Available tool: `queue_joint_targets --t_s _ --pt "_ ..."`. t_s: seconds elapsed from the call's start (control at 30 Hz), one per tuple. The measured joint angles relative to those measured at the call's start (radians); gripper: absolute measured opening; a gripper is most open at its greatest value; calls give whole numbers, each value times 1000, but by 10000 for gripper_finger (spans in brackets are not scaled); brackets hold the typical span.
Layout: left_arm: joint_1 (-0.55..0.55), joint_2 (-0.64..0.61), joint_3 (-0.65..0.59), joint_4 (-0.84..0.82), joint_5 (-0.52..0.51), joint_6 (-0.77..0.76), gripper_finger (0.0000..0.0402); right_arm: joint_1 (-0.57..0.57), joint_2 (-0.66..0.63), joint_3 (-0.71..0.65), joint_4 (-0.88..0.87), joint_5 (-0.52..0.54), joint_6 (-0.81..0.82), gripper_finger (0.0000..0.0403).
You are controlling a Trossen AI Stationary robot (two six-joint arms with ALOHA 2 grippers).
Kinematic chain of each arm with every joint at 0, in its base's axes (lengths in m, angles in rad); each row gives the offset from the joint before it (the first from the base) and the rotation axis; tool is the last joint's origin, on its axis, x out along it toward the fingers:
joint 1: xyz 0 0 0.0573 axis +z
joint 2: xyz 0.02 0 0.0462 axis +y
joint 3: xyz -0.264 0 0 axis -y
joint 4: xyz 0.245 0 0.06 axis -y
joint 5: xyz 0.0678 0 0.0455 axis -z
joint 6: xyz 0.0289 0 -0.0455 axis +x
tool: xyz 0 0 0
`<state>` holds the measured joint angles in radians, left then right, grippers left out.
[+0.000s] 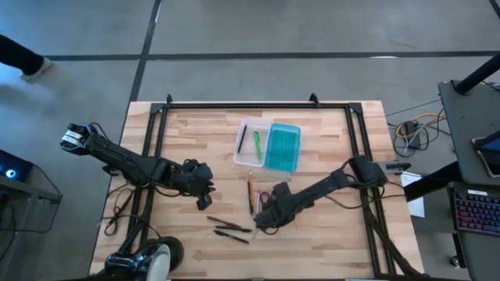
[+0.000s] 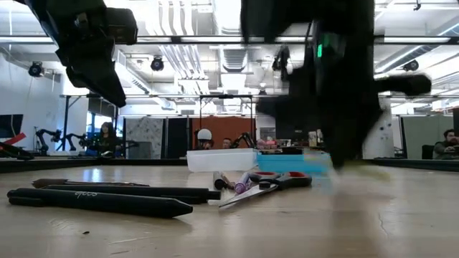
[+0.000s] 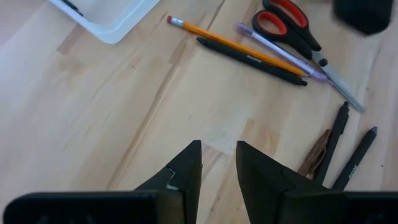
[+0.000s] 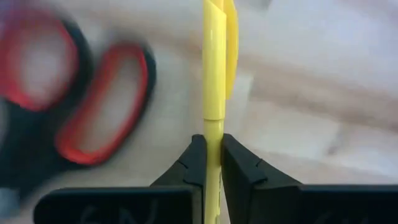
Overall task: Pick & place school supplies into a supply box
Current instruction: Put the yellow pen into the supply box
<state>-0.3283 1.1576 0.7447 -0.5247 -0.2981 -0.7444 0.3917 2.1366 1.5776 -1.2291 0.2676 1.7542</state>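
The supply box (image 1: 266, 145) lies open at the table (image 1: 328, 234) middle. In front of it lie the scissors (image 1: 262, 200) and a pencil (image 1: 250, 190); three pens (image 1: 230, 228) lie nearer the front edge.

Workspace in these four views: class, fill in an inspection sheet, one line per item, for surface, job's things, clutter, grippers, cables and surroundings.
Surface: pale wooden plank table.
Job's things: clear plastic supply box with teal ribbed lid open, green marker inside; red-handled scissors, orange pencil, black pens on table.
Clutter: nothing seen.
Grippers: right gripper jaws shut on yellow pen; left gripper open, empty.
Cables: bundle beside table.
Surroundings: keyboard, concrete floor.
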Motion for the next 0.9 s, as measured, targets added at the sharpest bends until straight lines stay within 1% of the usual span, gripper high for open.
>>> queue_joint_targets --t_s 0.1,0.23,0.33,0.43,0.53,0.63,0.77,0.83,0.9 --pt "0 0 0 7 -8 -5 83 17 -100 1 -28 101 68 16" --pt "2 0 -1 44 -32 -17 83 14 -196 -18 -28 231 105 16" --pt "5 0 -1 76 -58 -22 83 -26 -292 -40 -29 347 119 16" --pt "12 0 -1 109 -73 -24 83 -90 -370 -80 -10 410 75 15" --pt "23 1 -1 125 -80 -38 83 -179 -441 -130 61 419 -55 15" --pt "33 1 -1 128 -99 -50 83 -286 -497 -189 210 410 -217 15" --pt "45 2 -12 135 -101 -82 83 -430 -509 -282 539 309 -414 15" --pt "46 2 -17 136 -102 -106 83 -494 -498 -314 685 245 -465 16" --pt "45 2 -21 138 -101 -129 83 -549 -466 -336 777 183 -475 18"
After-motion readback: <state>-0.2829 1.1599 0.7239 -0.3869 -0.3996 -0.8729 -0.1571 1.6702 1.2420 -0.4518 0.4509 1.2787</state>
